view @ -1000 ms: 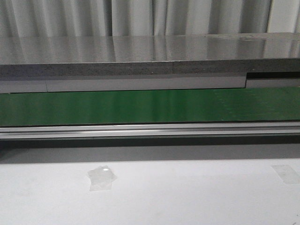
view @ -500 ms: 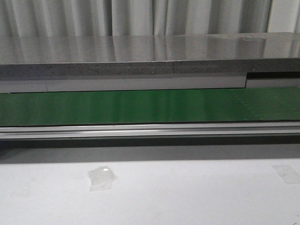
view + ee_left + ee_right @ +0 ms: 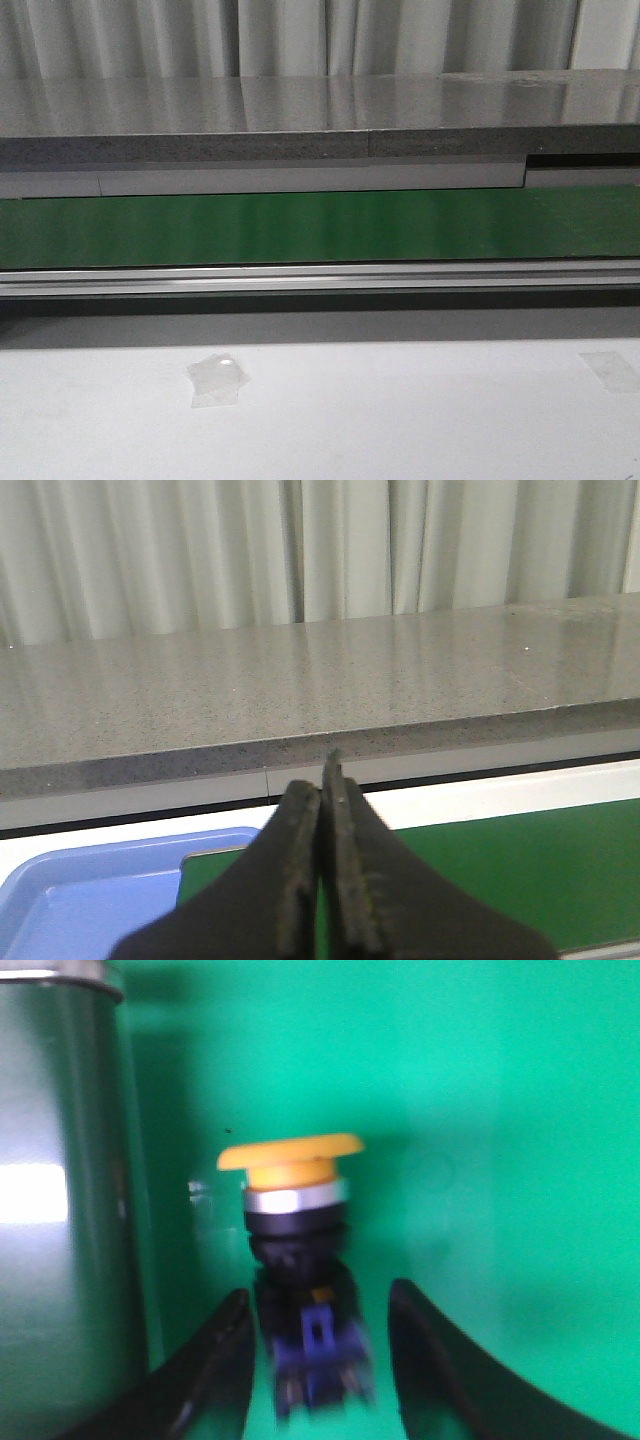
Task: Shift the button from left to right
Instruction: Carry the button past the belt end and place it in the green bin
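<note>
Yellow mushroom-head button (image 3: 295, 1260) btwn spread R jaws, green belt (image 3: 500, 1110).

Button (image 3: 295, 1250) between parted claw (image 3: 320, 1360) fingers

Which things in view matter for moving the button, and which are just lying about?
Part of the job:
- yellow-headed push-button with black body, lying on the green belt
- right gripper, open, a finger on each side of the button
- left gripper, shut, holding nothing

Just lying about:
- blue plastic tray
- clear tape patch
- grey stone ledge
- pale curtain
</note>
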Tool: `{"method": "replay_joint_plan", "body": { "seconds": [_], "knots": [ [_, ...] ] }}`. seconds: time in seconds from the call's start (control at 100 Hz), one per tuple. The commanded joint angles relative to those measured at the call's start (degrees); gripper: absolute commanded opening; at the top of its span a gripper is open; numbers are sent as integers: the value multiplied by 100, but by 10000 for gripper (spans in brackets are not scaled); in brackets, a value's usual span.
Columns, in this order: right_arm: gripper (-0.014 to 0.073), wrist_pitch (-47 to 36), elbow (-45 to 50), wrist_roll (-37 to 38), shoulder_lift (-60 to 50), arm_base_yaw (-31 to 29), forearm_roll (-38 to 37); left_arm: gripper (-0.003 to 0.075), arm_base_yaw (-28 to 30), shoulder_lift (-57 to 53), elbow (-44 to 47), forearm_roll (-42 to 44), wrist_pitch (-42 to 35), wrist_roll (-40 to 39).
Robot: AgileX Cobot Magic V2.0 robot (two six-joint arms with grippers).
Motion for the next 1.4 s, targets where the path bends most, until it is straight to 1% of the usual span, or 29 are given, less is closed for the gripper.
{"method": "replay_joint_plan", "body": {
  "seconds": [0.0, 0.09, 0.31, 0.48, 0.55, 0.72, 0.82, 0.99, 1.13, 1.27, 1.39],
  "knots": [
    [395, -137, -200, -36, -276, -61, -112, -20, -52, 51, -148, -80, -435, -20],
    [418, -94, -200, -36, -276, -65, -112, -20, -52, 51, -148, -80, -435, -20],
    [419, -20, -233, -23, -296, -65, -115, -20, -52, 51, -148, -80, -435, -20],
    [417, 308, -626, 111, -328, -57, -93, -20, -52, 51, -148, -80, -435, -20],
    [415, 359, -754, 111, -395, -12, 100, -20, -52, 51, -148, -80, -435, -20],
    [414, -120, -763, 105, -784, 180, 870, -20, -52, 51, -148, -80, -435, -20],
    [414, -397, -758, 10, -1028, 433, 1216, -20, -52, 51, -148, -80, -435, -20],
    [414, -597, -750, -21, -1450, 997, 1286, -20, -52, 51, -148, -80, -435, -20],
    [414, -805, -561, -21, -1832, 1400, 1371, -20, -52, 51, -148, -80, -435, -20],
    [414, -1262, -83, -21, -2328, 1741, 1432, -20, -52, 51, -148, -80, -435, -20],
    [414, -1777, 596, -21, -2868, 2006, 1437, -20, -52, 51, -148, -80, -435, -20]
  ]
}}
